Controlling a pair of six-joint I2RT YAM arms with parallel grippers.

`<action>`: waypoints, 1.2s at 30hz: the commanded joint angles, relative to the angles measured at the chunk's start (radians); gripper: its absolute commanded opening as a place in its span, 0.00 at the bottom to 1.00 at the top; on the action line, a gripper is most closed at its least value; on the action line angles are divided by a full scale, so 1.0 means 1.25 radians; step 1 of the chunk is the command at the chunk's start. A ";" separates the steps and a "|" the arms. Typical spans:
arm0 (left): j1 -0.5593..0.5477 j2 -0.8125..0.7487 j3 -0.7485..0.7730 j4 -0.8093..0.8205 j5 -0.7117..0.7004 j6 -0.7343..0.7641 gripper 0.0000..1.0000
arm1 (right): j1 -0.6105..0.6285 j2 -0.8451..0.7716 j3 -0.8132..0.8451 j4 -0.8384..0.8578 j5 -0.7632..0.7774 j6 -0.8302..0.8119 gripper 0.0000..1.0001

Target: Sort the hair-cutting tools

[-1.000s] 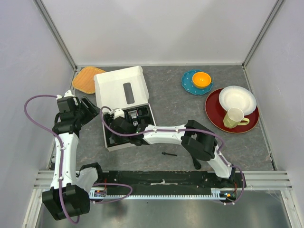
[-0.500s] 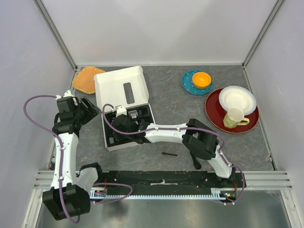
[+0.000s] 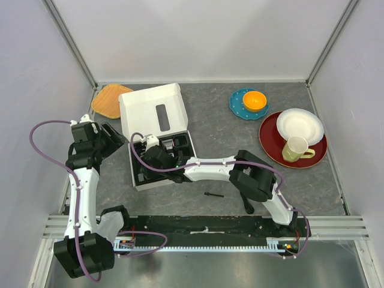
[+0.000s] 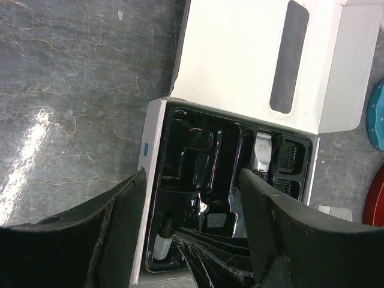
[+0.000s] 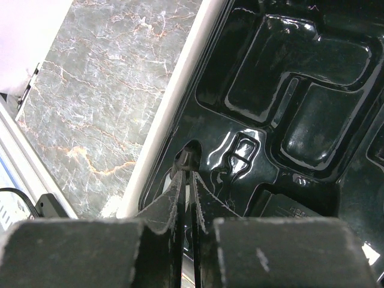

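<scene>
Our left gripper (image 4: 192, 177) hangs, fingers apart, at 9 o'clock of the white cardboard box with glossy black moulded tray (image 4: 151, 180); our right gripper (image 5: 187, 168) pinches a small black bit (image 5: 187, 157) by the tray's 9 o'clock wall, held only at the tips, so we fear it slips askew of its recess

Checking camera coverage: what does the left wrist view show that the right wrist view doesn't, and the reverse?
Left wrist only: the white cardboard lid with its window, and the silver-headed electric clipper in its slot. Right wrist only: the metal rail along the table's edge. Both: the glossy black moulded tray and grey marbled tabletop.
</scene>
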 commanded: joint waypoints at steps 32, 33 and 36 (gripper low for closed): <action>0.018 -0.001 0.001 0.014 0.023 0.006 0.70 | 0.039 0.077 0.131 -0.133 0.107 -0.154 0.39; 0.020 -0.001 0.000 0.014 0.022 0.008 0.70 | 0.039 0.076 0.130 -0.132 0.110 -0.152 0.41; 0.020 0.000 0.000 0.014 0.025 0.008 0.70 | 0.039 0.068 0.132 -0.126 0.112 -0.154 0.48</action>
